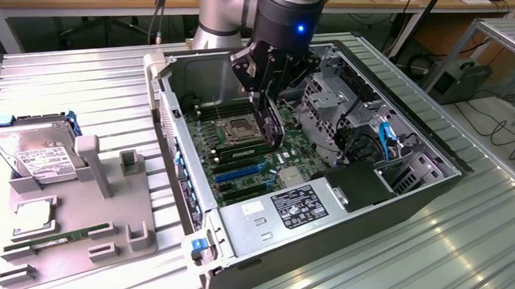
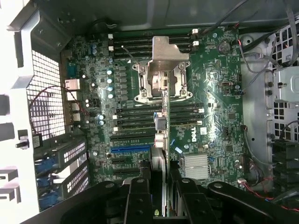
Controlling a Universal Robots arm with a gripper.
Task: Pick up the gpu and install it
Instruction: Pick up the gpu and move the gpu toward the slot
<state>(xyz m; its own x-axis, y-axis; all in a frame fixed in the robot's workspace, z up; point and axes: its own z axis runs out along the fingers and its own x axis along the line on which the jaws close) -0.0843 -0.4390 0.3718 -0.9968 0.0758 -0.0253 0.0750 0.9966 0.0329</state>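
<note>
1. I have the gripper down over the open computer case, which lies on its side on the slatted metal table.
2. The tool is closed narrow on the gpu. In the wrist view its two black fingers sit on either side of the thin card, pinching it edge-on.
3. In the exterior view the gpu hangs as a dark, narrow card below the gripper, inside the case opening and slightly tilted.
4. In the wrist view the gpu runs away from the gripper across the motherboard. Its silver end bracket is at the far end, covering part of the processor socket.
5. In the exterior view the card's lower end is over the memory slots, just beside the processor socket. I cannot tell whether it touches the board.
6. The blue slot sits nearer the case's front edge, apart from the card. The wrist view shows the blue slot running under the card's line.
7. Outside the case, at the exterior view's left, a grey holder carries a hard drive and a green memory stick, well apart from the gripper.
</note>
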